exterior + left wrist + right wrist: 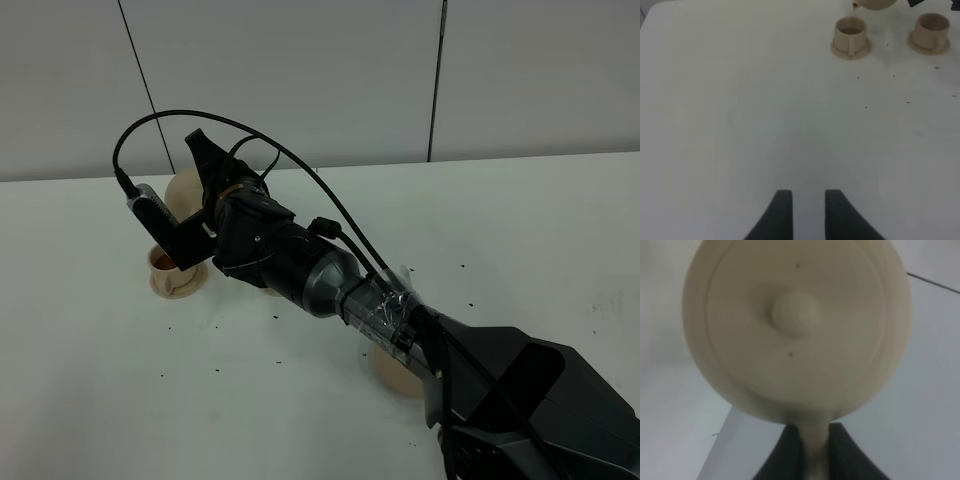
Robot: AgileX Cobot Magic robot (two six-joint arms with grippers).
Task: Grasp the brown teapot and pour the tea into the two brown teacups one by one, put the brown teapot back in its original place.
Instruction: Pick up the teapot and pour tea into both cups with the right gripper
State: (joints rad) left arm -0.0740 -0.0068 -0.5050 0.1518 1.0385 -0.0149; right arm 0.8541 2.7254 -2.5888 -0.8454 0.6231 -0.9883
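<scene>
My right gripper [207,170] reaches across to the far left, shut on the loop handle of the brown teapot [184,190]. The teapot is tipped, and its spout [856,5] hangs right over one brown teacup [176,268] [851,34] on its small saucer. That cup holds reddish-brown tea. The second teacup [931,30] stands beside it on its own saucer; in the exterior view the arm hides it. The right wrist view is filled by the teapot's knobbed lid [792,315], with the handle pinched between the fingers [787,455]. My left gripper [809,210] hovers low over bare table with a narrow gap, holding nothing.
The flat round tan saucer [396,378], the teapot's original place, lies near the front, partly under the right arm. Small dark specks [275,318] dot the white table [520,230]. A grey panelled wall [350,70] runs along the far edge.
</scene>
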